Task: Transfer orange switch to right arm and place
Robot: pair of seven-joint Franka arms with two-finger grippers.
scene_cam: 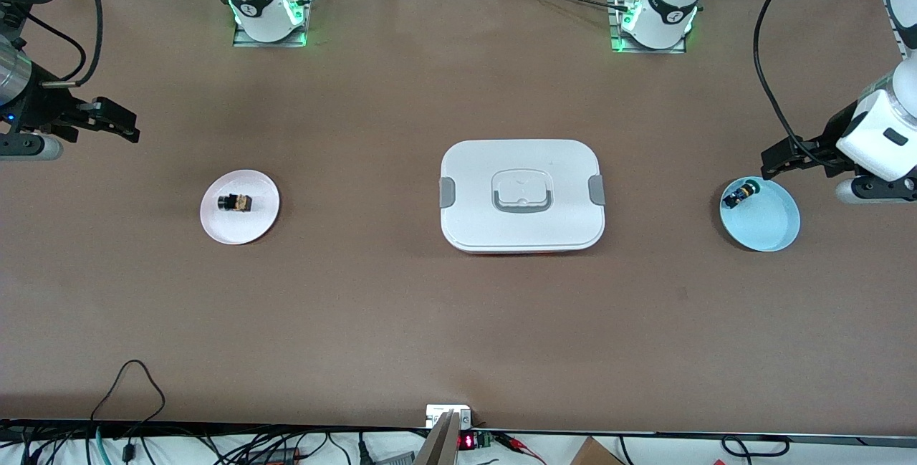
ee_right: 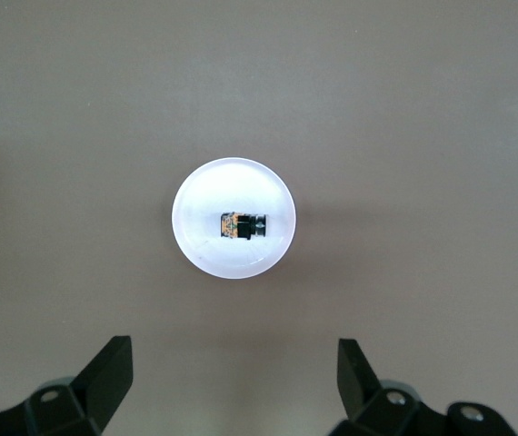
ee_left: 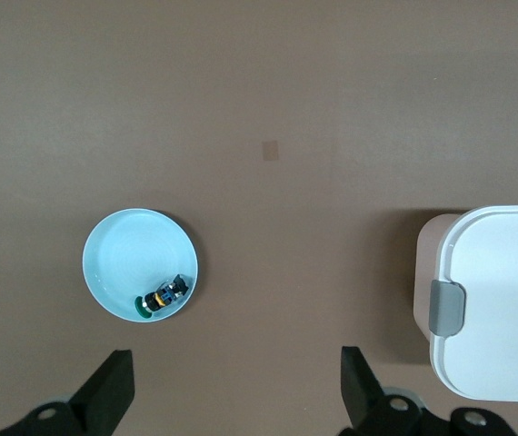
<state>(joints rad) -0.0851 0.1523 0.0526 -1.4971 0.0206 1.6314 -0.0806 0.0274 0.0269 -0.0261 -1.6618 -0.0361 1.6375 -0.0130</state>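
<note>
Orange switch (scene_cam: 235, 202) lying on the pale plate (scene_cam: 215, 230) at the right arm's end of the table (scene_cam: 358, 322); nothing is held by either hand.

The switch is seen flat near the plate's middle, where a finished placing would leave it, though whether it was put there by the task cannot be told. The right hand (scene_cam: 118, 121) is held above the table beside the plate, fingers wide apart and empty. A white lidded box (scene_cam: 473, 221) sits mid-table. At the left arm's end, a second, green-capped switch (scene_cam: 740, 195) lies in a blue bowl (scene_cam: 781, 234), over whose edge the left hand (scene_cam: 774, 163) is held, likewise spread and empty.
</note>
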